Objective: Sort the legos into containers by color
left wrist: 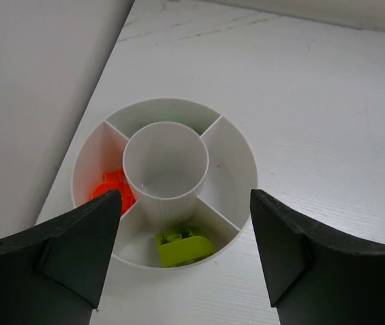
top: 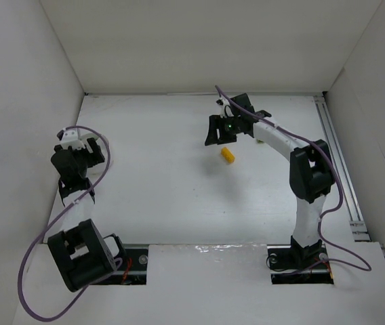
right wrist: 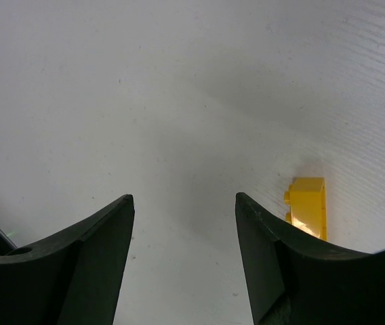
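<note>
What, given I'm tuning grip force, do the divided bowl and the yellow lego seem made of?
Divided white bowl: probably thin moulded plastic, smooth and fairly matt. Its walls are even and uniformly white, with crisp partitions.
Yellow lego: hard plastic with a glossy finish. A bright highlight sits on its side, and its edges are sharp.

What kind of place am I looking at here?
Probably a robotics lab test cell: a white table boxed in by plain white panels, a left arm and right arm bolted at its near edge, plus a yellow lego and divided bowl.
</note>
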You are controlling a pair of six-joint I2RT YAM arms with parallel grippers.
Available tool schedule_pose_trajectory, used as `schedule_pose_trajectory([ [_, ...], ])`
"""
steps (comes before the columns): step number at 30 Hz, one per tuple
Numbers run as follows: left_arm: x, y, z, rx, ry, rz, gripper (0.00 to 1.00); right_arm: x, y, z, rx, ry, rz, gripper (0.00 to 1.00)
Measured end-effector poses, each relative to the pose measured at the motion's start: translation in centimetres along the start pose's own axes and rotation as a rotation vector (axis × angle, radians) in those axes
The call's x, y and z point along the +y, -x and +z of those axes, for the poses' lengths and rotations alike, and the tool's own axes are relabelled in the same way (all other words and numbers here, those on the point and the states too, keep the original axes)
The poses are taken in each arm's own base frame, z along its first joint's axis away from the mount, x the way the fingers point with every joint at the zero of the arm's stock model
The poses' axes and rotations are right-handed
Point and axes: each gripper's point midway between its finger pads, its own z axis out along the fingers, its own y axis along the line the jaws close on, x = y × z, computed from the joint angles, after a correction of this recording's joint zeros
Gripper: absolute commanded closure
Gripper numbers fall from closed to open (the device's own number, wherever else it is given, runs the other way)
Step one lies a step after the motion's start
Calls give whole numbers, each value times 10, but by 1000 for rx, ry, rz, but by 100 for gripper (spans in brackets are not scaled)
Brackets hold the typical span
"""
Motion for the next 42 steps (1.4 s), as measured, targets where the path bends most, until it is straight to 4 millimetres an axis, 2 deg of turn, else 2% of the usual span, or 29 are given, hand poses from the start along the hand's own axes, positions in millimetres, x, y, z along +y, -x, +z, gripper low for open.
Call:
schedule_pose_trajectory([
  [2,-6,12,-6,-31,-22,10,29,-4,-2,-2,-5,-6,2,33],
  [5,-20,45,-19,-106,-85,35,30,-20,-9,-13,-6,-33,25,33],
  [9,-50,98,-30,-178,-209,94,30,-67,1,-39,-47,-119,36,33],
  [12,-70,119,-34,-186,-287,120,30,-112,10,-59,-82,-216,42,33],
  [14,-79,120,-35,-175,-324,121,24,-139,13,-71,-97,-285,57,32],
  [15,-80,117,-35,-164,-330,118,20,-152,14,-77,-107,-326,67,28],
  [17,-83,111,-35,-141,-336,107,12,-172,18,-85,-122,-405,84,26],
  [20,-91,109,-34,-133,-342,105,3,-190,27,-87,-141,-504,92,24],
  [24,-109,103,-34,-113,-366,117,1,-209,30,-77,-146,-600,128,24],
  [28,-111,99,-33,-100,-353,120,1,-224,20,-66,-122,-664,162,24],
  [32,-108,99,-32,-97,-337,125,1,-236,20,-59,-116,-703,186,26],
  [39,-106,99,-31,-98,-328,135,1,-241,32,-60,-142,-733,196,31],
  [42,-106,98,-31,-98,-328,137,1,-244,30,-59,-131,-745,200,31],
])
